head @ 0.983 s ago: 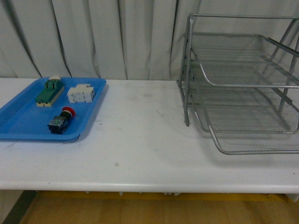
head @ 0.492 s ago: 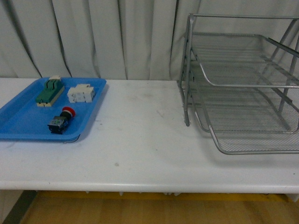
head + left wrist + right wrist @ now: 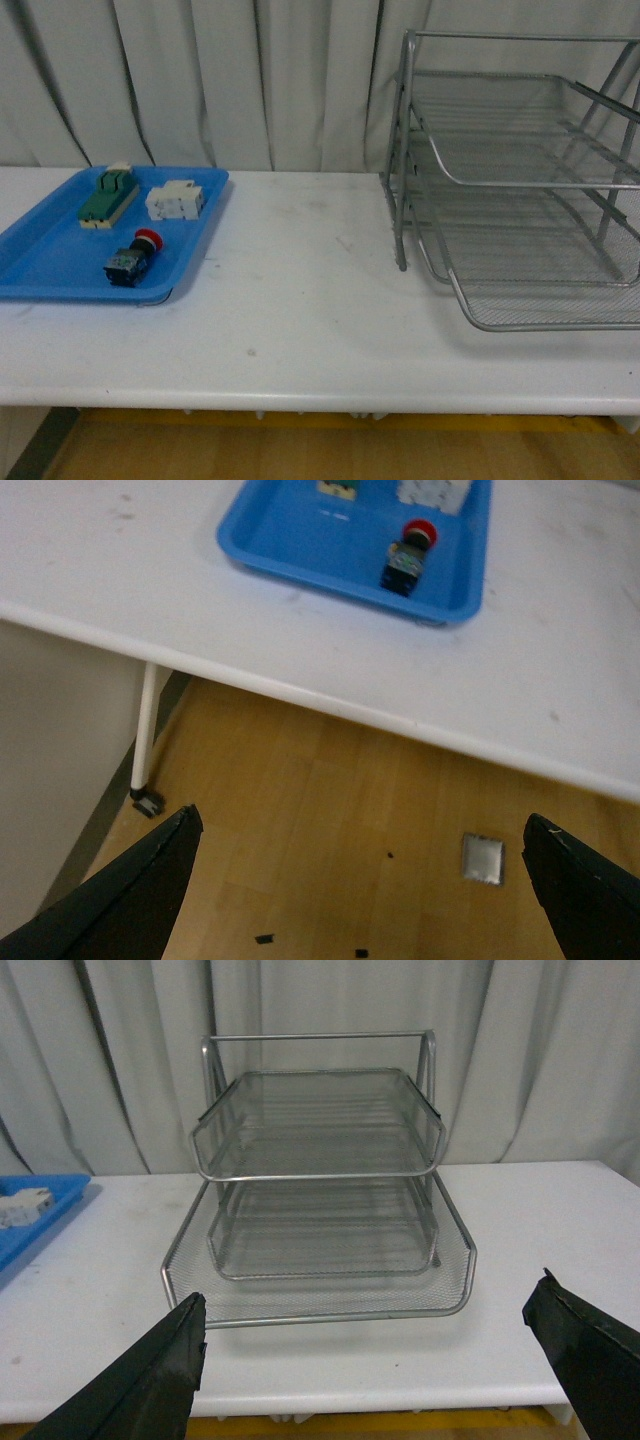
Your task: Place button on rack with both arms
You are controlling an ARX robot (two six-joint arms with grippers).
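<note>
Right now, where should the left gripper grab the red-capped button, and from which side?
Probably grip the button by its blocky body, from above, jaws across its flat sides. It lies on its side in the blue tray, rounded red cap toward the back, and the tray rim hinders side approaches.

- button point(image 3: 131, 257): red cap, dark body w/ bluish bits
- rack point(image 3: 404, 150): silver, mesh patt.
- tray point(image 3: 50, 268): blue
- table point(image 3: 300, 300): white
- terminal blk point(image 3: 108, 197): green & beige

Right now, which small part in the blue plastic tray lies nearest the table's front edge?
The red-capped dark button; the green-and-beige block and white block lie farther back.
</note>
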